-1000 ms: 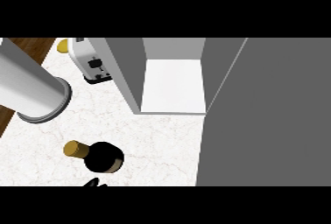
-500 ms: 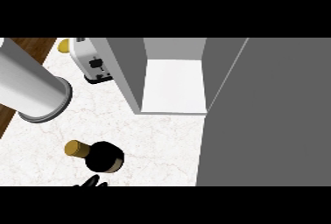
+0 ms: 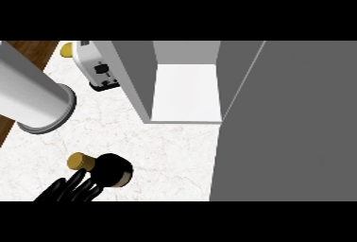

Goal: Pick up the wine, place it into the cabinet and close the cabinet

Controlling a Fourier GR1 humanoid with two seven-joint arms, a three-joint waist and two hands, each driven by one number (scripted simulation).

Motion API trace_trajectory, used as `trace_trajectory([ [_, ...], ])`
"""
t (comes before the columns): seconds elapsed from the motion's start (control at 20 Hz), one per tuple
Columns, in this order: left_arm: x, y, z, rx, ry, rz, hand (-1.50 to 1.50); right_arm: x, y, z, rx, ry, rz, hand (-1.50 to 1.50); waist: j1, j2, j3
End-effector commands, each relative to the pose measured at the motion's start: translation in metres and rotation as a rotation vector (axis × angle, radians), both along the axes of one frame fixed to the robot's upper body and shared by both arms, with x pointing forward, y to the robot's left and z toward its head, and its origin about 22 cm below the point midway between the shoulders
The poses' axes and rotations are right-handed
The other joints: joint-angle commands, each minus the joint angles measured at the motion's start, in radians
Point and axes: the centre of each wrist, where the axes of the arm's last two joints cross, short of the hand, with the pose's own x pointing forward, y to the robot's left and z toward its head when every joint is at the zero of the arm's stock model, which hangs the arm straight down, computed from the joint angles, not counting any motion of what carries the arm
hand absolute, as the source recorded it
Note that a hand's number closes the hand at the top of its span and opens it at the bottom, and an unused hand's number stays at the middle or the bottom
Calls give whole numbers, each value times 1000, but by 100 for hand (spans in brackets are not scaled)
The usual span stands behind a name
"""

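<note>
Black fingers of one hand (image 3: 70,189) are seen spread, relaxed, at lower left, touching the wine (image 3: 105,169) bottle; nothing is held.

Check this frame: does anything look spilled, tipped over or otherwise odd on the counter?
Nothing stands out. The wine bottle stands upright on the counter with no spill around it, a robot hand beside it. The cabinet is open, its door swung out, and the toaster sits upright.
</note>
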Motion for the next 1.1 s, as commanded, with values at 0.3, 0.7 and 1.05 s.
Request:
trace_trajectory([
  [0.3, 1, 23, 34, -29, -135, 105, -150, -16, -5, 19, 8, -39, 21, -150, -4, 2, 0],
  [0.7, 39, 49, -16, 16, -75, 207, -150, -26, 2, 26, 22, -30, 41, -150, -9, 3, -1],
  [1.05, 61, 65, -16, 71, -48, 231, -150, 4, 11, 24, 32, -36, 30, -150, -5, 4, -1],
])
